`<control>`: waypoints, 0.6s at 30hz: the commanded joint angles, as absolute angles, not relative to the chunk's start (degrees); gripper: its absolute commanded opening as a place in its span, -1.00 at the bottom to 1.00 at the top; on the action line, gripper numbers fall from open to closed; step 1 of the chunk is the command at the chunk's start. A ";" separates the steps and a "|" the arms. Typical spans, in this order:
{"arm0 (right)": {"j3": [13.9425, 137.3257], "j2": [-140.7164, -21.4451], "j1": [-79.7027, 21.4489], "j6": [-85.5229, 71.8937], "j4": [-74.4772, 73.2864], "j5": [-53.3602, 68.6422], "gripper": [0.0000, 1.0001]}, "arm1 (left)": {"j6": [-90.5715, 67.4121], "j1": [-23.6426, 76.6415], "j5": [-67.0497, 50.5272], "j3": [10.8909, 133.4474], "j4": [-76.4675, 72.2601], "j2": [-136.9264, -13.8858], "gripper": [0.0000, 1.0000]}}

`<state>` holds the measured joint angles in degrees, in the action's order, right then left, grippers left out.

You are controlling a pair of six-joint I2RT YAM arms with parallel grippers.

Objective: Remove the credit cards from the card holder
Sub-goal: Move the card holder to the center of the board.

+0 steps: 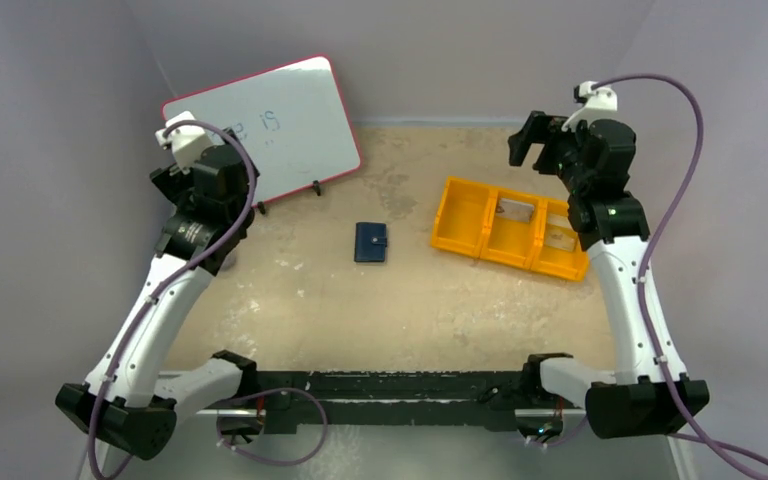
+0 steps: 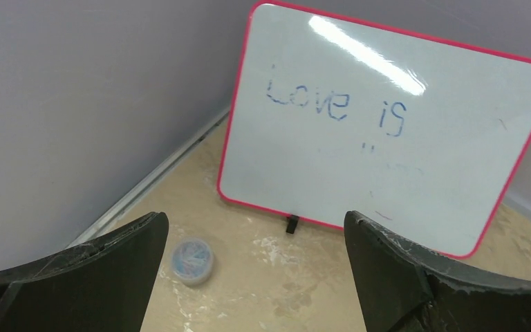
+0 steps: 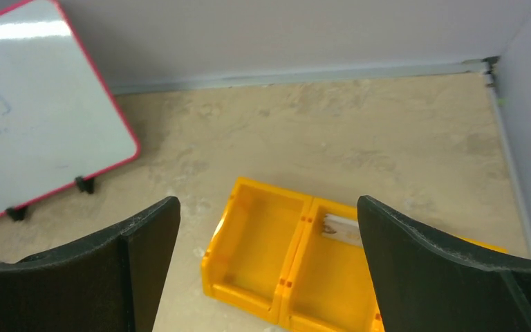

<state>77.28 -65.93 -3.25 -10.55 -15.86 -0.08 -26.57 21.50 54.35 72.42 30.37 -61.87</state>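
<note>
The dark navy card holder (image 1: pixel 370 242) lies folded shut on the table's middle, its snap tab on the right side. Two whitish cards lie in the orange tray (image 1: pixel 488 222): one (image 1: pixel 516 210) in the middle compartment, one (image 1: pixel 558 232) in the right. The middle card also shows in the right wrist view (image 3: pixel 342 229). My left gripper (image 1: pixel 173 180) (image 2: pixel 256 277) is open and empty, far left, facing the whiteboard. My right gripper (image 1: pixel 528 140) (image 3: pixel 268 270) is open and empty, raised behind the tray (image 3: pixel 242 296).
A pink-rimmed whiteboard (image 1: pixel 265 125) (image 2: pixel 387 124) (image 3: pixel 28 104) stands propped at the back left. A small round lidded container (image 2: pixel 192 261) sits on the table near the left wall. Grey walls close the table on three sides.
</note>
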 commanded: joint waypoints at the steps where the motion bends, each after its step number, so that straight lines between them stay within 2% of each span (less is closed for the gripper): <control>1: 73.84 -64.06 -2.23 -11.98 -11.25 12.52 1.00 | -27.67 16.65 50.78 69.76 26.41 -58.47 1.00; 10: 69.79 -66.41 -4.67 -13.41 -9.69 23.83 1.00 | -31.36 10.75 37.84 67.68 30.91 -59.02 1.00; 18: 70.59 -75.74 -17.13 -18.31 -10.52 18.18 0.95 | -34.71 10.03 8.16 62.62 26.02 -65.80 0.95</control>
<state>69.93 -72.14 -12.43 -14.24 -11.92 20.25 -31.57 10.00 26.63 65.65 30.37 -62.87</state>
